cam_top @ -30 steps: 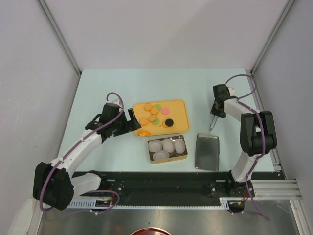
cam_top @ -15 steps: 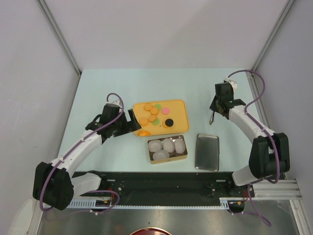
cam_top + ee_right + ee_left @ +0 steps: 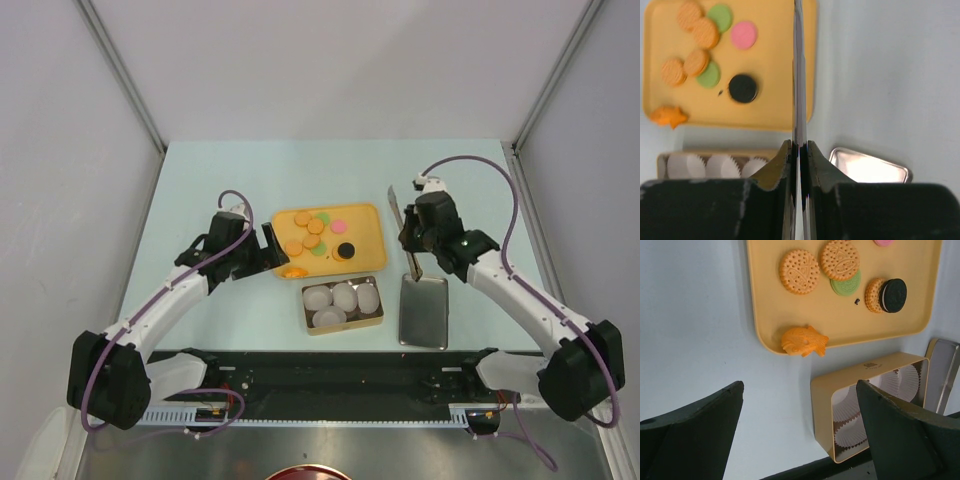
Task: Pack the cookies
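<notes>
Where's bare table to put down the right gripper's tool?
Far strip of table behind the yellow tray. Crowded among tray, tin and metal lid: right gripper with its metal tool hangs there, left gripper at the tray's left edge.

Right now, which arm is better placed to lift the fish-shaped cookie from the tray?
Left, probably: the left tool is open beside the fish-shaped cookie, while the right tool is shut on a metal utensil at the opposite edge of the tray.

I count at least four orange round biscuits (image 3: 705, 32), two green discs (image 3: 708, 75), one pink disc (image 3: 744, 35), one black disc (image 3: 742, 88), one orange fish-shaped piece (image 3: 669, 115) at seven o'clock on the yellow tray (image 3: 770, 110), and four white paper cups (image 3: 344, 296).
</notes>
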Controlling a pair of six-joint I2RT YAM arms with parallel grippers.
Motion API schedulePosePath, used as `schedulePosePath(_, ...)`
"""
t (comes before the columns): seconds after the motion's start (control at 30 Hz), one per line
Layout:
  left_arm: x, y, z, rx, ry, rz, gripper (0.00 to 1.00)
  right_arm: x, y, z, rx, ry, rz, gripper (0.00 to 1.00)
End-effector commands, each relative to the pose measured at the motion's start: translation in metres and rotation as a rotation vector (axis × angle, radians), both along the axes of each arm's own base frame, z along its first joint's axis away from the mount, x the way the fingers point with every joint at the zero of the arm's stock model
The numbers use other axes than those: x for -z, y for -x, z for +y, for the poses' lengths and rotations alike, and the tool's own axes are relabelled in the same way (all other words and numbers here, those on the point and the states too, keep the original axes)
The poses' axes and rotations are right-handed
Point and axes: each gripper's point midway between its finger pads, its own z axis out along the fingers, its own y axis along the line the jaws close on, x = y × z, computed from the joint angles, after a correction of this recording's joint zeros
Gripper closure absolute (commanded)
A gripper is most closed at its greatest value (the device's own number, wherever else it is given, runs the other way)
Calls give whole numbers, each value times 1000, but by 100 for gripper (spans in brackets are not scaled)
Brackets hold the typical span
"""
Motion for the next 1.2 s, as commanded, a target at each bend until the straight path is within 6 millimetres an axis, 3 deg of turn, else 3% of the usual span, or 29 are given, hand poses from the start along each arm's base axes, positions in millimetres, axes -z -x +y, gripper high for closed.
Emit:
schedulePosePath(0.0, -9, -1, -6, 22, 30, -37, 0, -22, 42, 22, -164, 61, -45, 100)
schedulePosePath(0.07, -10, -1, -6, 24, 30, -41, 2, -34, 62, 30, -205, 17, -77, 100)
schedulePosePath(0.23, -15, -2, -8, 9, 57, -53, 13, -48, 80, 23, -102, -98, -79, 100)
schedulePosePath(0.3, -17, -4, -6, -41, 72, -54, 30, -52, 87, 27, -101, -146, -92, 100)
schedulePosePath(0.33, -20, -7, -7, -91, 109, -52, 48, -53, 89, 30, -135, -136, -91, 100)
schedulePosePath(0.4, -22, -4, -10, -132, 178, -57, 65, -49, 99, 40, -212, -126, -58, 100)
schedulePosePath(0.5, -36, -2, -22, -60, 231, -107, 100, -51, 105, 52, -281, -167, -79, 100)
schedulePosePath(0.6, -48, 4, -32, 72, 229, -123, 100, -51, 108, 62, -345, -160, -60, 100)
schedulePosePath(0.7, -51, 10, -34, 109, 228, -133, 100, -28, 116, 62, -378, -53, 36, 100)
schedulePosePath(0.73, -58, 10, -34, 112, 243, -165, 84, -30, 117, 63, -384, -37, 34, 100)
schedulePosePath(0.83, -60, 13, -36, 111, 273, -185, 59, -28, 124, 68, -388, -9, 28, 100)
schedulePosePath(0.9, -59, 12, -33, 96, 263, -182, 61, -25, 122, 65, -336, 8, 23, 100)
schedulePosePath(1.07, -44, 13, -27, 42, 229, -107, 81, -32, 122, 60, -245, -13, -116, 100)
schedulePosePath(1.17, -36, 15, -24, -8, 240, -80, 76, -38, 125, 60, -225, -26, -129, 100)
